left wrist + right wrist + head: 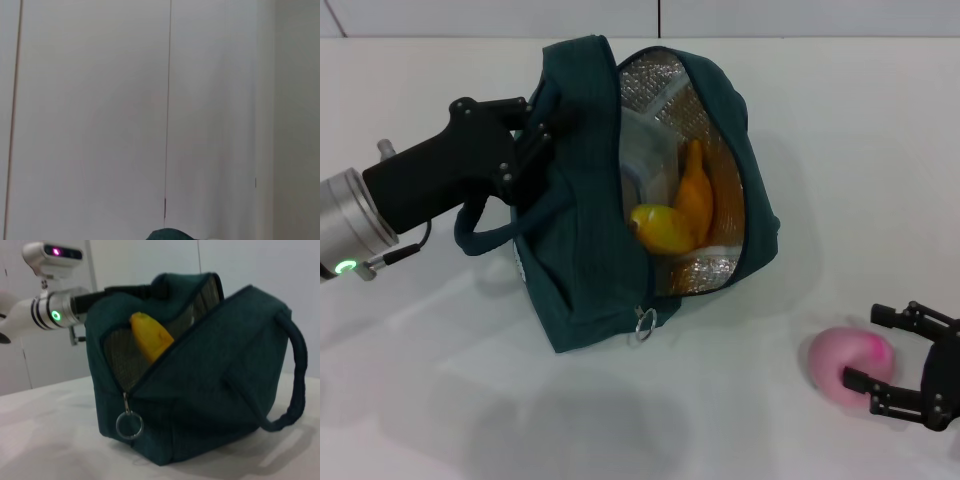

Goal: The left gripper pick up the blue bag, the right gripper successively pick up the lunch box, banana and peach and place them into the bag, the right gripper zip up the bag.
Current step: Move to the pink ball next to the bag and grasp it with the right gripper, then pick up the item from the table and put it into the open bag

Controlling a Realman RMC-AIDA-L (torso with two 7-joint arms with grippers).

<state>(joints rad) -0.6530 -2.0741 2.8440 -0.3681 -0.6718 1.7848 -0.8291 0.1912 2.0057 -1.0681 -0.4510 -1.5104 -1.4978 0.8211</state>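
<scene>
Nearest, the right hand (pixel 888 380) is open at the peach (pixel 850 365) on the table (pixel 740 420), one finger over it, the other off to its upper right, not yet pinching. The open bag (pixel 585 250) lies up-left of it (banana (pixel 680 215) already inside), held by the left hand (pixel 542 128) pinching its handle.

Bright, even overhead light; soft shadows under bag (pixel 620 200); peach (pixel 848 365) slightly blurred; glare on table (pixel 840 150).

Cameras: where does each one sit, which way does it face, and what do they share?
Head: above, looking down at the bag, peach, left gripper and right gripper.
Left wrist: faces a blank wall; only a bag edge.
Right wrist: low, facing the bag's zip side; left arm behind.
Shared: bag, banana.
</scene>
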